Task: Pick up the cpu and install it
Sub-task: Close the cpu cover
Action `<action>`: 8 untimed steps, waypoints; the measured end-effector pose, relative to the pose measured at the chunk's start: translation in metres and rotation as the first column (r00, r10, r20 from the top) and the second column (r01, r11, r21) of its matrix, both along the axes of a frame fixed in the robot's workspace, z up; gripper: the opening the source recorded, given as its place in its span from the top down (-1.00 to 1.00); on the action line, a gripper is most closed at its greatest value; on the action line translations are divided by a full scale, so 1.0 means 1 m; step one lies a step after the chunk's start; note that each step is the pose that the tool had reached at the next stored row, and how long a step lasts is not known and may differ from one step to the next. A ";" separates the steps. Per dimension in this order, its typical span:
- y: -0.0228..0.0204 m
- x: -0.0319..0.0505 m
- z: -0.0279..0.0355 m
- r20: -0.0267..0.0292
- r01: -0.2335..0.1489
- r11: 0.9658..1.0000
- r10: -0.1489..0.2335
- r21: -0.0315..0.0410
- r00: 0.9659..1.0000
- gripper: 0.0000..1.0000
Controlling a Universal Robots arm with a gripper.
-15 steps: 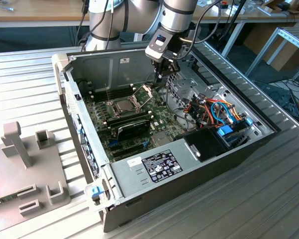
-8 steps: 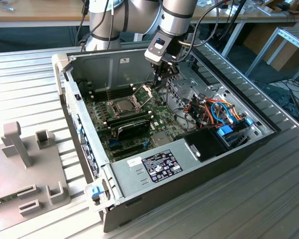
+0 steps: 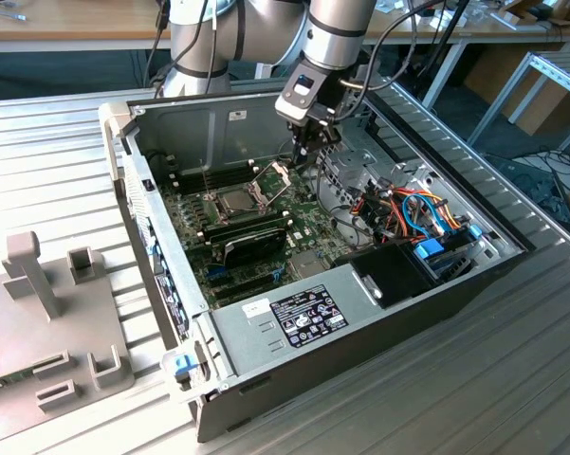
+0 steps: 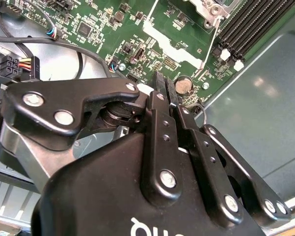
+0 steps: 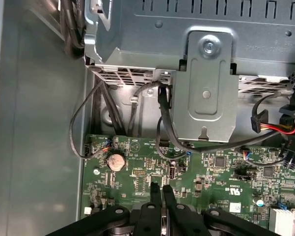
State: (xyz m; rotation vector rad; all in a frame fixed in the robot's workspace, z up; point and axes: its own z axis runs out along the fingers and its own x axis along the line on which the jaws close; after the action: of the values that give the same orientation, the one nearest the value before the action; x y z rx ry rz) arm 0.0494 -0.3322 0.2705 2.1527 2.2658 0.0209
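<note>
Ribbed metal worktop (image 3: 512, 379) carries an open PC case (image 3: 199, 128), laid on its side, so the green motherboard (image 3: 308, 223) faces up for reach from above. The cpu (image 3: 235, 200) lies flat in the socket, silver top up. The hinged frame (image 3: 273, 173) stands raised beside it, leaving the socket uncovered. The claw (image 3: 308, 156) hangs over the board just beyond that frame, apart from the cpu. In both wrist views its fingers are pressed together on nothing, near the coin cell (image 5: 116, 161). Judged: chip seated, frame not latched.

In the second wrist view, socket frame (image 4: 212, 6) beyond the gripper (image 4: 164, 81) cut by the edge, motherboard (image 4: 103, 29) partly hidden behind it.
</note>
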 end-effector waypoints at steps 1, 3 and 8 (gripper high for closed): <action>0.0000 0.0000 -0.0007 0.000 0.000 1.000 0.000 -0.001 1.000 0.67; 0.0000 0.0000 -0.0023 0.000 0.000 1.000 0.000 -0.002 1.000 0.67; 0.0000 0.0000 -0.0055 0.000 0.000 1.000 0.000 -0.005 1.000 0.67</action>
State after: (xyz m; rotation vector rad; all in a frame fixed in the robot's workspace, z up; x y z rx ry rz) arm 0.0494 -0.3322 0.2650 2.1501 2.2632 0.0146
